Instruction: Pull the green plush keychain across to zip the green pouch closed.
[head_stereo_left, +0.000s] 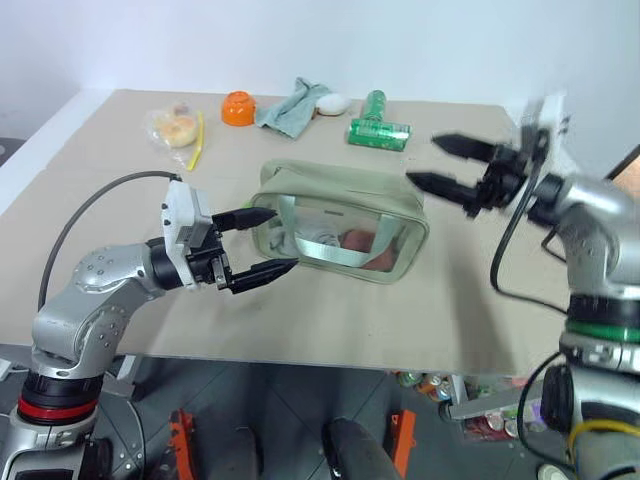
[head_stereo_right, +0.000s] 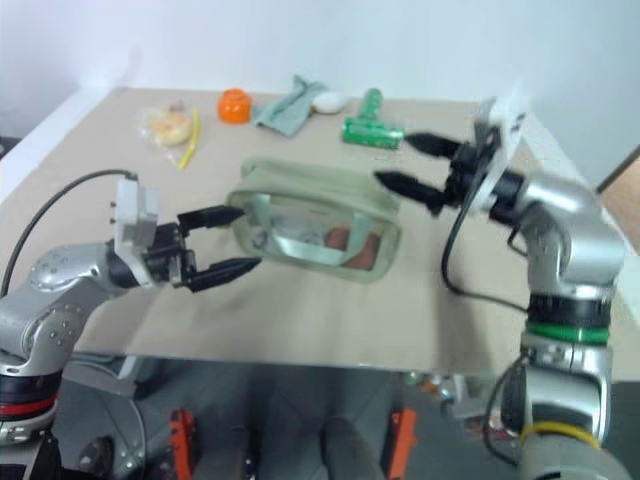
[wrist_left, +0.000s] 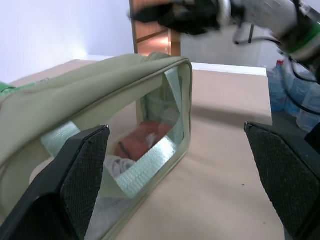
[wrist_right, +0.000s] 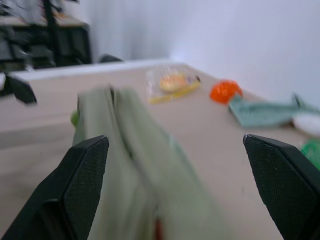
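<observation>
The pouch (wrist_right: 145, 165) is blurred in the right wrist view, and only a small green bit of the keychain (wrist_right: 74, 118) shows behind it.

Both arms reach inward, the left claw (head_stereo_left: 262, 243) and right claw (head_stereo_left: 435, 163) spread wide, empty.

Bare worktop (head_stereo_left: 330, 320) is left near the pouch (head_stereo_left: 340, 222); the far edge is crowded by a can (head_stereo_left: 380, 132) and rag (head_stereo_left: 290, 108).
</observation>
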